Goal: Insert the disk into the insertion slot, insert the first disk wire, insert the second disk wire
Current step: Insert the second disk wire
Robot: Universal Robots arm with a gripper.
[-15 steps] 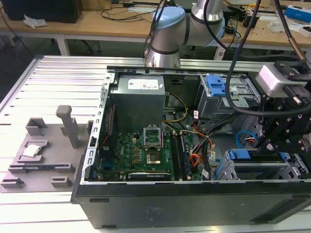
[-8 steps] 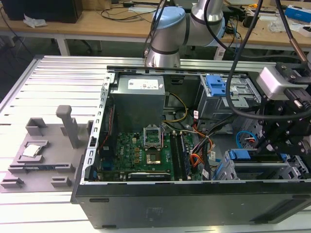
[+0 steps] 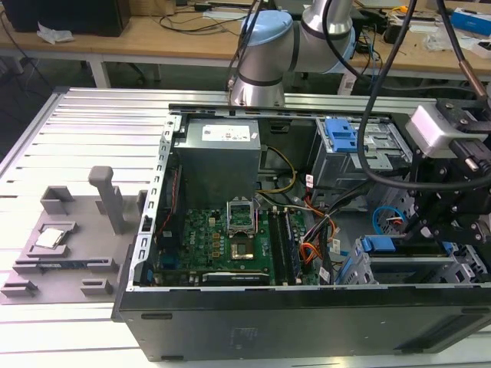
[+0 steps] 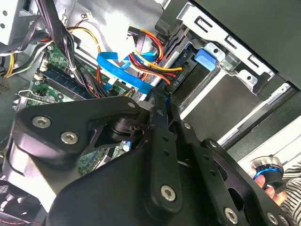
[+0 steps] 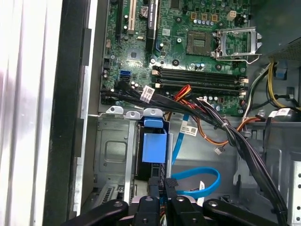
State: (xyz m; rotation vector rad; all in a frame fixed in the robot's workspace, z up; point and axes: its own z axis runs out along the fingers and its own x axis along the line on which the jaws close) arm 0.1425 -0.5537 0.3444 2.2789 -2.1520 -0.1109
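While nearly closed, the jaws of the gripper (image 5: pixel 161 184) hold the disk (image 5: pixel 154 147).

Open black computer case (image 3: pixel 253 330) on slatted aluminium table (image 3: pixel 84 138). Green motherboard (image 3: pixel 222 241) inside, empty CPU socket (image 3: pixel 244 249) near centre; grey power supply (image 3: pixel 219 157) beside it. Grey fixture tray (image 3: pixel 65 245) on the exterior view's left. Wooden bench (image 3: pixel 153 34) behind.

Disk (image 3: pixel 406 264) in insertion slot (image 3: pixel 460 268), at exterior view's right of motherboard (image 3: pixel 230 238); gripper (image 3: pixel 430 230) above disk.
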